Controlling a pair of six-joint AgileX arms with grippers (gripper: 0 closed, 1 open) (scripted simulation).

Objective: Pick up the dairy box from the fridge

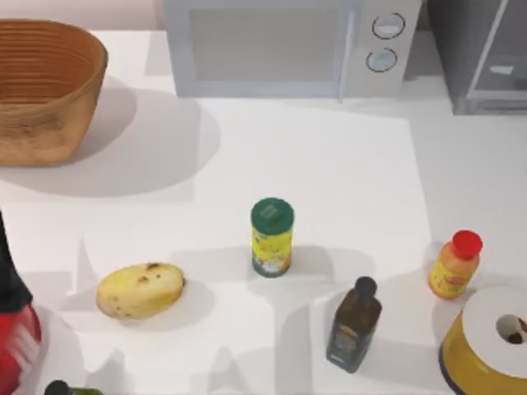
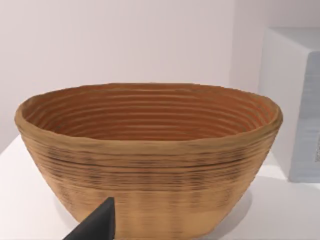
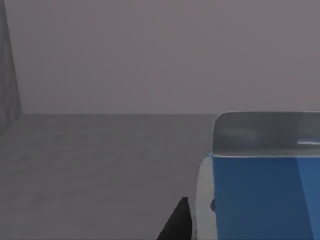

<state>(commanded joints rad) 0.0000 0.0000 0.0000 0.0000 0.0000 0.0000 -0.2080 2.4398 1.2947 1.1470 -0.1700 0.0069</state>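
The dairy box (image 3: 260, 195), white-sided with a blue face and a pale grey top flap, stands very close in the right wrist view on the fridge's grey inner floor (image 3: 100, 165). A dark tip of my right gripper (image 3: 176, 222) shows just beside the box. In the top view the dark grey fridge (image 1: 482, 58) stands at the table's back right corner. My left gripper (image 2: 95, 225) shows as a dark tip in front of the woven basket (image 2: 150, 150).
A pale grey microwave (image 1: 288, 45) is at the back, the basket (image 1: 45, 86) at back left. A green-lidded yellow can (image 1: 272, 237), a yellow fruit (image 1: 140, 290), a dark bottle (image 1: 354, 325), an orange sauce bottle (image 1: 454, 265) and a yellow-and-white roll (image 1: 490, 346) stand in front.
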